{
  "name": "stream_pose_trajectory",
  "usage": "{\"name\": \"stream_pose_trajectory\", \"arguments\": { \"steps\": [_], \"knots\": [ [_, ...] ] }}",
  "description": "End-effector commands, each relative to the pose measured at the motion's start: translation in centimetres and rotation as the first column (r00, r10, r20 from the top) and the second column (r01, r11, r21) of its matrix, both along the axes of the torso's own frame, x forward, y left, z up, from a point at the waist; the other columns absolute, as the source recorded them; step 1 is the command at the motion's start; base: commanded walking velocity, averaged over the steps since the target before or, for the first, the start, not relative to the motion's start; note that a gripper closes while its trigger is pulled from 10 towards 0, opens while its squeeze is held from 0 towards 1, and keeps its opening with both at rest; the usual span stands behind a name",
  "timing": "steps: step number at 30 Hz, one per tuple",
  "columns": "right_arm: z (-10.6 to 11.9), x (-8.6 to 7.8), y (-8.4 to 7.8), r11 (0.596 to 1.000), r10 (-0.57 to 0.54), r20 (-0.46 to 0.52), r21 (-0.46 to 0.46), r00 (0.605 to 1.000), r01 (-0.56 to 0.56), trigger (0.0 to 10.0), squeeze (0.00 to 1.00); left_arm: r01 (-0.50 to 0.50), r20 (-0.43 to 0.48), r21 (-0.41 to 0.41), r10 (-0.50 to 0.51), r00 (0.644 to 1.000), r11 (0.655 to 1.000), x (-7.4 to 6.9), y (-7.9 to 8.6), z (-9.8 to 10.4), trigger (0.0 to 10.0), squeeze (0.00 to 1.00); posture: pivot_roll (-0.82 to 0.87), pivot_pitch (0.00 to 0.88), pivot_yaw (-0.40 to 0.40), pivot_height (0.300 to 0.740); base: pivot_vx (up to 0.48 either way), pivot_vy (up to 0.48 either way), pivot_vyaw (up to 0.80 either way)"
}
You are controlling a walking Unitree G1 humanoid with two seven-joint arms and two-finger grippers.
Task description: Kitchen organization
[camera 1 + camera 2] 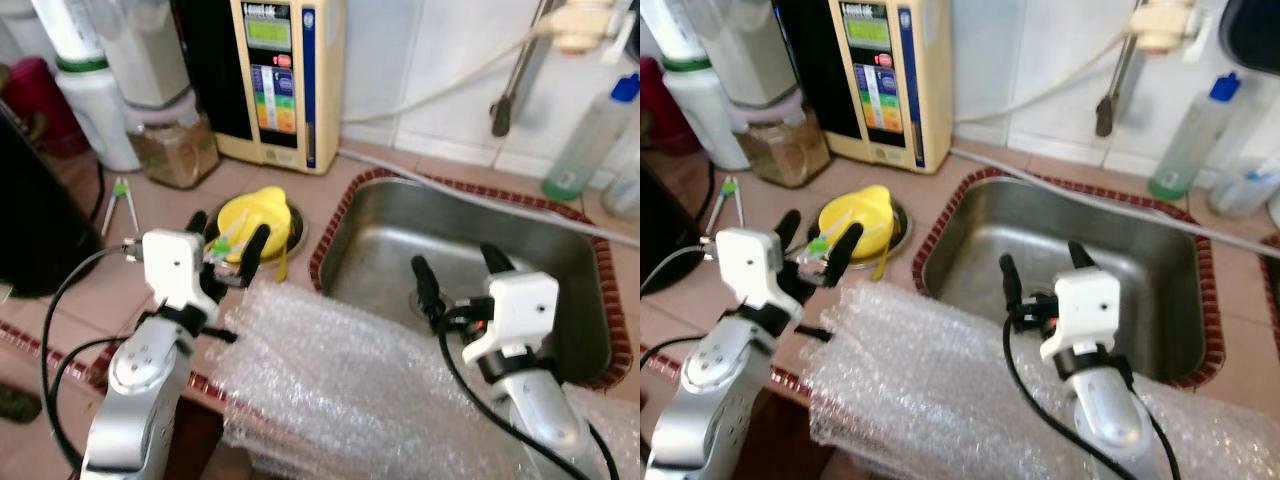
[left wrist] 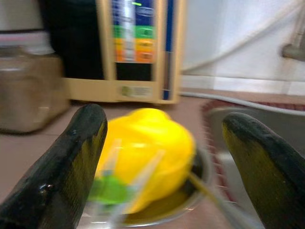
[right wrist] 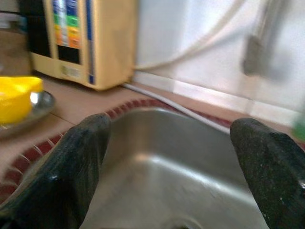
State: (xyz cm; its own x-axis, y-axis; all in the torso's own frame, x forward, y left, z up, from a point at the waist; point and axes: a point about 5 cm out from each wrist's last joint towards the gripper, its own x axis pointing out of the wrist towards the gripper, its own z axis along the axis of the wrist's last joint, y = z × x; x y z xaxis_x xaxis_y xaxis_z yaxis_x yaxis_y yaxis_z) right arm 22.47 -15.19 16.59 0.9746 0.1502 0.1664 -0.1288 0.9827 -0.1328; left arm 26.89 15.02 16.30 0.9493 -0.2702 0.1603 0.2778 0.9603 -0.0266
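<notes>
Left eye view, tiled counter, steel sink

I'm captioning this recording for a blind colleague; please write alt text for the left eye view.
The left gripper, fingers spread, reaches toward a yellow object in a metal dish on the counter, while the open right gripper hangs over the steel sink. Bubble wrap lies across the counter's front edge.

1. The cream appliance against the wall carries a dark logo line across its top front, too blurred to read.
2. Its coloured panel below holds small print, likewise illegible.
3. Nothing else bears readable text.
</notes>
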Motion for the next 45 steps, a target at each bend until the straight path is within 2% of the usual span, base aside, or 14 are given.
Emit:
{"name": "stream_pose_trajectory", "arguments": {
  "steps": [1,6,14,19,26,34,41,45],
  "knots": [
    [-0.1,-0.1,-0.3,1.000,-0.016,-0.003,-0.003,1.000,0.016,10.0,0.00,0.012,0.004,0.013,-0.012,1.000,1.000,-0.1,-0.3,0.1,10.0,0.00,-0.05,0.098,0.037,0.740,0.000,0.000,0.00],
    [-0.2,-0.1,-0.2,1.000,-0.013,-0.004,-0.004,1.000,0.013,10.0,0.00,0.010,-0.007,0.019,-0.010,1.000,1.000,-0.2,-0.1,-0.2,10.0,0.00,-0.05,0.097,0.036,0.740,0.000,0.000,0.00],
    [0.1,-0.2,0.4,1.000,0.026,0.011,-0.003,1.000,-0.026,10.0,0.00,-0.076,-0.030,0.074,0.079,0.996,0.994,-0.2,1.1,-1.6,10.0,0.00,-0.05,0.096,0.030,0.740,0.000,0.000,0.00],
    [0.2,-0.1,0.6,0.999,0.043,0.017,-0.015,0.999,-0.043,10.0,0.00,-0.092,-0.042,0.077,0.096,0.995,0.993,-0.2,1.4,-2.0,10.0,0.00,-0.05,0.093,0.026,0.740,0.000,0.000,0.00],
    [0.8,0.2,1.0,0.998,0.059,0.043,-0.023,0.997,-0.058,10.0,0.00,-0.123,-0.058,0.082,0.128,0.990,0.989,0.4,1.4,-3.1,10.0,0.00,-0.05,0.090,0.027,0.740,0.000,0.000,0.00],
    [1.4,0.3,1.6,0.997,0.082,0.072,-0.016,0.994,-0.081,10.0,0.00,-0.073,-0.051,0.049,0.076,0.996,0.996,1.4,0.3,-2.7,10.0,0.00,-0.05,0.097,0.035,0.740,0.000,0.000,0.00],
    [1.4,0.3,1.6,0.998,0.067,0.068,-0.019,0.995,-0.066,10.0,0.00,-0.027,-0.079,0.047,0.030,0.996,0.999,1.0,-0.3,-3.4,10.0,0.00,-0.06,0.105,0.043,0.740,0.000,0.000,0.00],
    [1.3,0.3,1.6,0.998,0.063,0.064,-0.014,0.996,-0.062,10.0,0.00,-0.014,-0.079,0.056,0.019,0.997,0.998,0.9,-0.6,-3.4,10.0,0.00,-0.06,0.104,0.044,0.740,0.000,0.000,-0.63]
  ]
}}
